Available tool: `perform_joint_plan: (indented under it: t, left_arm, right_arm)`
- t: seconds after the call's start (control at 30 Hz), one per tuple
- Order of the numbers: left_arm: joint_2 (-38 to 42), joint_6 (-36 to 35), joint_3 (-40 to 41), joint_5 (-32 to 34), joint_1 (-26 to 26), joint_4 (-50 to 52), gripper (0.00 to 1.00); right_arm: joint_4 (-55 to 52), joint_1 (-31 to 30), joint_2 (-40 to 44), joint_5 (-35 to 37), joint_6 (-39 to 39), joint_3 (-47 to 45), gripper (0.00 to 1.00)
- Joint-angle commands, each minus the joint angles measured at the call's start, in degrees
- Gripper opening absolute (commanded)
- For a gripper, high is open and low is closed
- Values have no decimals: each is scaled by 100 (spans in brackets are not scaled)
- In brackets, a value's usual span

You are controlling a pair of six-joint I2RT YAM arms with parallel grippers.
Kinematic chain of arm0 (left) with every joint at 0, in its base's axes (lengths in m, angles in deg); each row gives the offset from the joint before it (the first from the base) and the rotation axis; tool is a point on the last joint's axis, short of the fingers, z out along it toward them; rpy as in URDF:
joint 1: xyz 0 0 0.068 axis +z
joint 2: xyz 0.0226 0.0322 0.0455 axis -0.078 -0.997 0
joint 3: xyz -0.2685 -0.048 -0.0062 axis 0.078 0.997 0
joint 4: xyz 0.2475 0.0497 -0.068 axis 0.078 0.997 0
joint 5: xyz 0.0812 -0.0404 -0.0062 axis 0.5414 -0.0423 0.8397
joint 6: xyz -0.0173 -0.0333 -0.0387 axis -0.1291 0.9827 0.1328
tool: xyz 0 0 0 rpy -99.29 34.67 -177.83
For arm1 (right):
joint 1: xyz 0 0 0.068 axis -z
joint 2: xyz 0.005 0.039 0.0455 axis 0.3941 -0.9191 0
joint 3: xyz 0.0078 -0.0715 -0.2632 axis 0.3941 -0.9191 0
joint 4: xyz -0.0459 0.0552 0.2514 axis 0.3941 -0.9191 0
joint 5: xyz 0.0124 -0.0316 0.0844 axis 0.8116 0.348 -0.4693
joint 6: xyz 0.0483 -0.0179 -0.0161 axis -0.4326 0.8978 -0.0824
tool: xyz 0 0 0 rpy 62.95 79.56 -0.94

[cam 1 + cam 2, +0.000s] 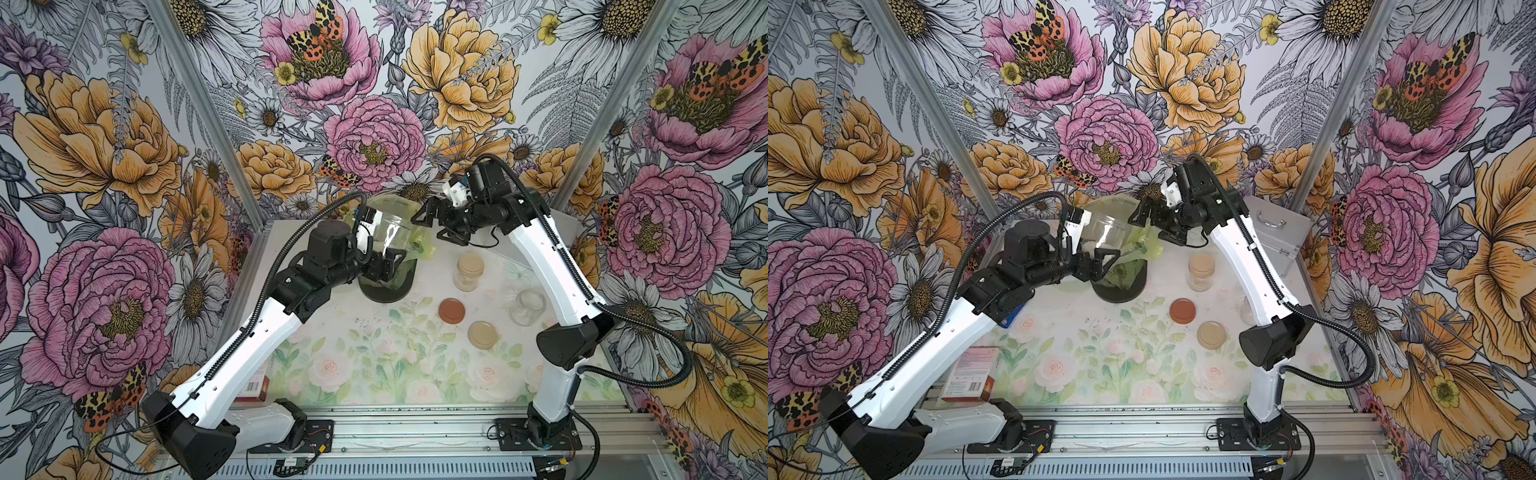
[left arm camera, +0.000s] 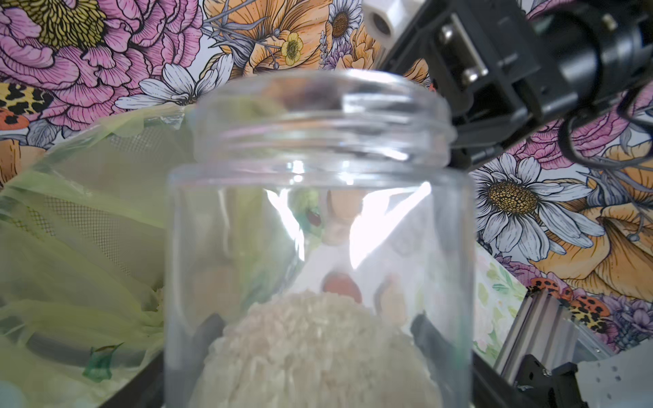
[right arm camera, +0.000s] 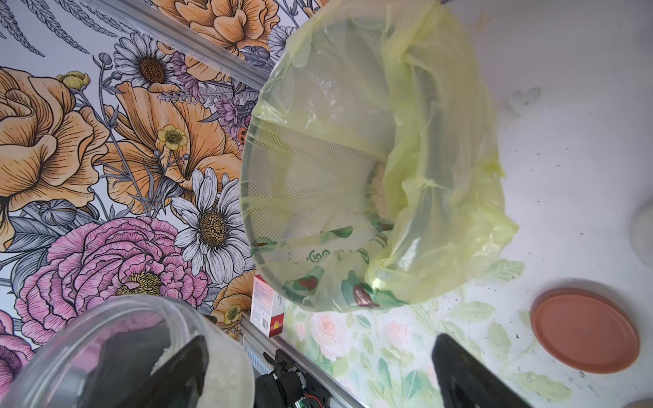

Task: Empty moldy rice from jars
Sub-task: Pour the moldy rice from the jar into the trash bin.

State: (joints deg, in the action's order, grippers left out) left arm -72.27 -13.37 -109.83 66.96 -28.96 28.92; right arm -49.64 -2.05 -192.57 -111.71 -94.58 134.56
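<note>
My left gripper [image 1: 384, 266] [image 1: 1096, 266] is shut on the base of an open clear jar [image 1: 388, 232] [image 1: 1102, 235], held tilted over the bin [image 1: 384, 291]. In the left wrist view the jar [image 2: 318, 212] fills the frame, moldy rice [image 2: 314, 353] heaped at its base between my fingers [image 2: 210, 335]. My right gripper [image 1: 428, 226] [image 3: 328, 371] stands open above the bin beside the jar [image 3: 123, 353]; whether a finger [image 3: 187, 367] touches it I cannot tell. A lidded jar [image 1: 470, 272] of rice and an empty open jar [image 1: 528, 306] stand on the table.
The dark bin [image 3: 304, 176] has a yellow-green bag [image 3: 441, 159] with some rice [image 3: 380, 190] inside. A reddish-brown lid [image 1: 451, 311] [image 3: 584, 330] and a beige lid [image 1: 483, 334] lie on the floral mat. A red and white box [image 1: 971, 374] sits near the left arm's base.
</note>
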Motion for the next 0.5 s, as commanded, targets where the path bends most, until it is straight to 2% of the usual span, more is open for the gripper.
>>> perform_joint_plan:
  t: [0.0, 0.17, 0.3, 0.47]
  left_arm:
    - [-131, 628, -652, -268, 138, 157, 0]
    - [-531, 1339, -1320, -559, 526, 725, 0]
    - [-668, 2183, -1461, -1158, 1021, 759, 0]
    - [-1020, 3041, -1862, -1810, 1392, 915, 0]
  right_arm:
    - [356, 29, 333, 189, -107, -247, 100]
    - [579, 55, 606, 352, -113, -706, 100]
    - [805, 107, 828, 396, -169, -1076, 99]
    - [1086, 154, 1059, 419, -224, -1504, 100]
